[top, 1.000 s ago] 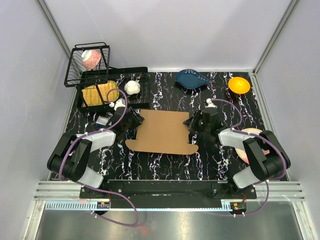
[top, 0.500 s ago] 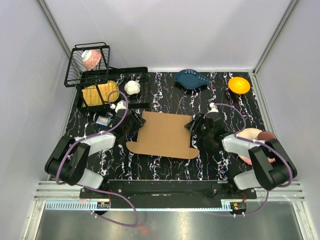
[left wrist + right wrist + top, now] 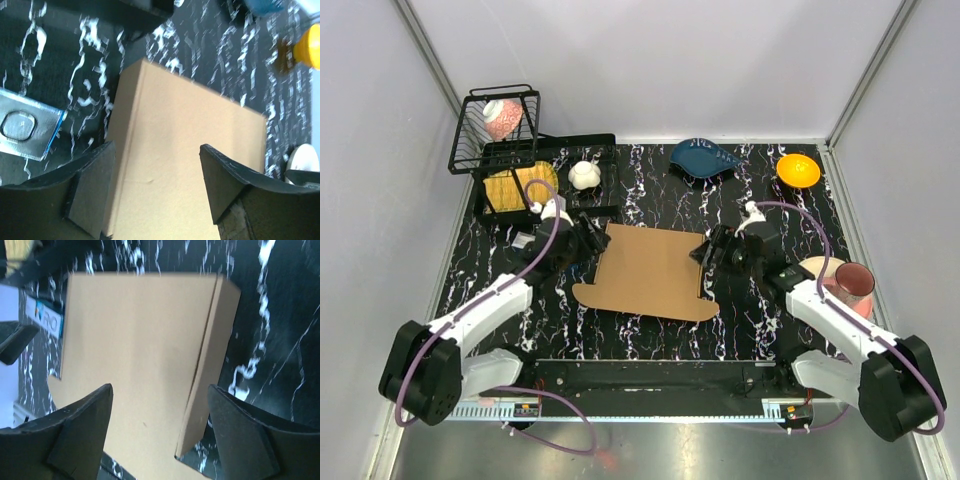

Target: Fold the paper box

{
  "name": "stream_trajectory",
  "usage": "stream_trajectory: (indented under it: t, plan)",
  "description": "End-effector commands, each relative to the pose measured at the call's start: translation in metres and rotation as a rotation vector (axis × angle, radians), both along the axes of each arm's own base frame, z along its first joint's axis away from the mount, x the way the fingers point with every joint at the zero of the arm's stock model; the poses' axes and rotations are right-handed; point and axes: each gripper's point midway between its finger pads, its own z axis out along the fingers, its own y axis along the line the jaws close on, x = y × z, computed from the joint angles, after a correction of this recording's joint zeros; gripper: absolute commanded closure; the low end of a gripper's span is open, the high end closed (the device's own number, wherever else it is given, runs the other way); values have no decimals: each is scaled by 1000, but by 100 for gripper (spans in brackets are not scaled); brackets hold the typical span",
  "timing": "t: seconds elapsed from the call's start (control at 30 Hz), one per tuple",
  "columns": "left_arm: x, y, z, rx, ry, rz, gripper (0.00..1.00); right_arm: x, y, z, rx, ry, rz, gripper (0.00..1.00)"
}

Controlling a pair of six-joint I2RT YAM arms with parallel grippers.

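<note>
The left gripper (image 3: 588, 238) stands with its jaws wide apart and nothing between them, at the far left corner of the paper box (image 3: 650, 268). The right gripper (image 3: 712, 250) is spread the same way and just as empty, at the box's right edge, toward the far end of that edge.

The box stands partly folded on the table (image 3: 650, 190), directly between the two grippers. Its longer side runs left to right, a little askew to the table's near edge. Two rounded tabs stick out at the box's near corners.

From the left gripper the box lies to the right, and from the right gripper it lies to the left. Each arm looks about equally close to its own side of the box.

In each wrist view a crease sets off a narrow strip along the box edge nearest that gripper. The strips run front to back, across the box's long axis. The right strip ends in a small notch toward the near side.

Folding probably goes on with the near flap and its tabs. If so, each gripper would need to get under or onto its own tab, the left arm taking the left one and the right arm the right.
</note>
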Motion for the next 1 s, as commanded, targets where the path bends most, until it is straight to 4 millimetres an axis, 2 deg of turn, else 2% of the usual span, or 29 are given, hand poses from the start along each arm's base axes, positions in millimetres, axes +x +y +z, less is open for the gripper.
stream_trajectory:
  t: [0.0,0.03,0.1,0.3,0.43,0.5,0.57,0.6,0.67,0.7,0.73,0.77,0.8,0.87,0.9,0.97]
  plan:
    - [-31,-2,-56,-52,113,-33,27,-40,18,-42,119,138,105,17]
    - [-33,-1,-61,-60,111,-29,25,-39,23,-38,164,114,110,17]
    - [-40,-6,-67,-98,105,-57,25,-49,23,-51,179,141,132,17]
    - [-47,-17,-75,-117,108,-106,26,-59,24,-73,154,181,174,26]
    - [-54,-20,-94,-104,173,-117,29,-64,21,-86,136,216,166,33]
    - [-59,-17,-104,-91,208,-108,30,-64,18,-88,126,213,158,34]
    - [-59,-15,-105,-86,204,-98,30,-65,14,-89,111,213,141,32]
    - [-58,-11,-103,-71,203,-86,30,-62,14,-75,118,168,139,29]
    - [-50,-6,-82,-52,145,-61,29,-59,3,-66,72,143,100,25]
    - [-43,-1,-69,-12,123,-41,28,-51,3,-37,80,60,93,23]
    - [-37,2,-47,-9,71,-28,26,-55,-5,-36,34,73,84,20]
    - [-30,9,-33,14,38,6,25,-49,-12,-26,3,39,52,19]
    - [-25,12,-12,37,10,10,25,-41,-14,7,9,-41,38,18]
    - [-18,23,24,53,-66,54,23,-39,-27,22,-75,-82,25,16]
    - [-16,26,44,73,-95,60,22,-35,-27,50,-80,-149,33,15]
    - [-17,38,73,82,-160,103,20,-36,-35,63,-172,-188,65,4]
